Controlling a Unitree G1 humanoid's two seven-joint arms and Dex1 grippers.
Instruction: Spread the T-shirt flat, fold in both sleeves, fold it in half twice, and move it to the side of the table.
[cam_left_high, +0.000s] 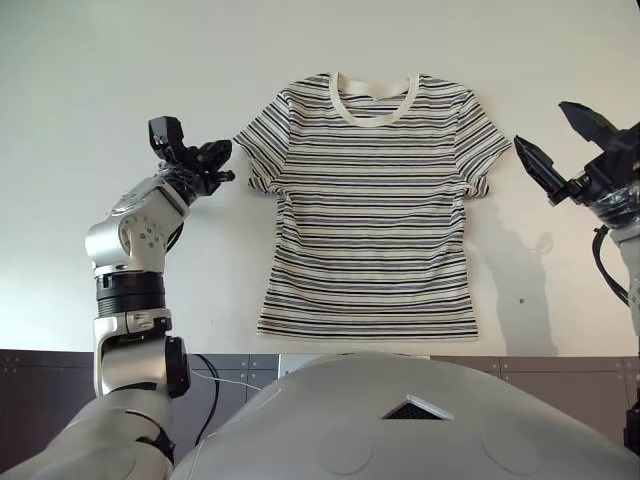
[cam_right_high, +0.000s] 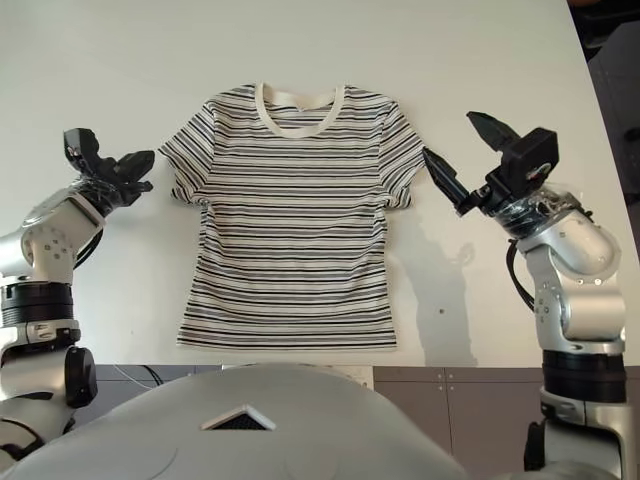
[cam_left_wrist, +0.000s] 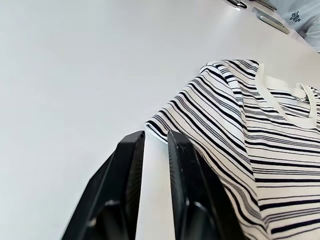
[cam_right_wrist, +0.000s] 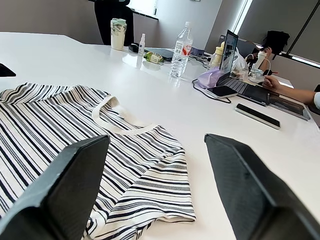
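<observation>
The striped T-shirt (cam_left_high: 370, 210) lies spread flat on the white table (cam_left_high: 120, 80), collar away from me and both sleeves out. My left gripper (cam_left_high: 222, 163) hovers just beside the hem of the shirt's left sleeve (cam_left_wrist: 165, 122). Its fingers (cam_left_wrist: 131, 150) are drawn together with only a thin slit between them and hold nothing. My right gripper (cam_right_high: 450, 135) stands wide open just off the right sleeve (cam_right_high: 405, 150), above the table. Between its spread fingers, the right wrist view looks onto that sleeve (cam_right_wrist: 160, 195).
The table's near edge (cam_left_high: 300, 355) runs just below the shirt's hem. Bare table lies left and right of the shirt. At the far end stand a water bottle (cam_right_wrist: 181, 50), a cup (cam_right_wrist: 118, 34), a laptop (cam_right_wrist: 227, 50) and a phone (cam_right_wrist: 257, 116).
</observation>
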